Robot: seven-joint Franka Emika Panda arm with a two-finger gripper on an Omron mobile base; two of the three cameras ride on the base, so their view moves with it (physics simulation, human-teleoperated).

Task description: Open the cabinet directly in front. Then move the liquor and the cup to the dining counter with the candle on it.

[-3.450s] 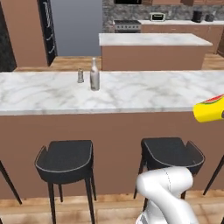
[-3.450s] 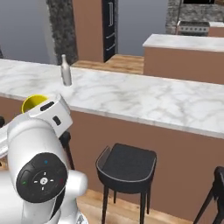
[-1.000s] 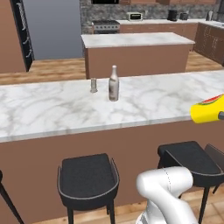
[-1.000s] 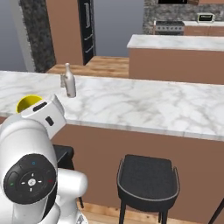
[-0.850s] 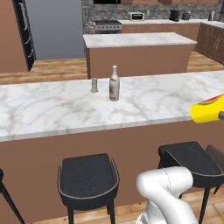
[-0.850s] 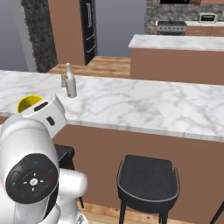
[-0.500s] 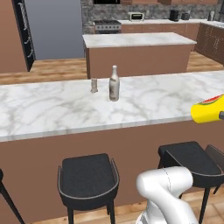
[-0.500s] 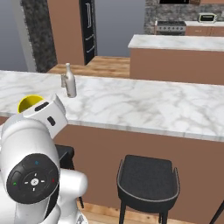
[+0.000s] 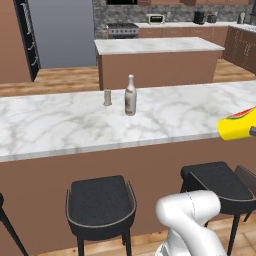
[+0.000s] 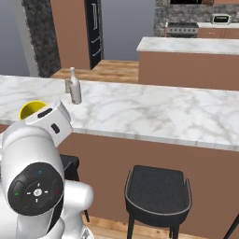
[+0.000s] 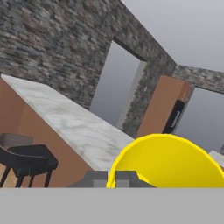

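My gripper (image 11: 114, 178) was clamped tight on the cup (image 11: 168, 162). In the hand view its yellow rim sat right above my fingertips (image 11: 96, 178), open mouth facing the camera. In the left base view the cup (image 9: 238, 124) showed at the far right edge, lying roughly on its side with the red mark up, held in the air just off the near edge of the dining counter (image 9: 60, 130). In the right base view the cup (image 10: 31, 110) peeked out behind my wrist, again short of the marble near edge.

Key relation: the counter top (image 10: 154, 114) lay forward of the cup, so my judgement was that the next move called for a reach ahead over the edge, plus tipping the cup upright before setting it down.

The liquor (image 9: 130, 96) already stood upright on the counter, with the candle (image 9: 107, 97) near its left, apart from it. Both were well to the left of the held cup, nearer the far edge.

Bare marble lay right of the bottle, so I judged plenty of room to land. Stools (image 9: 101, 202) stood below the overhang, under my arm; I judged them a snag only if I dropped low.
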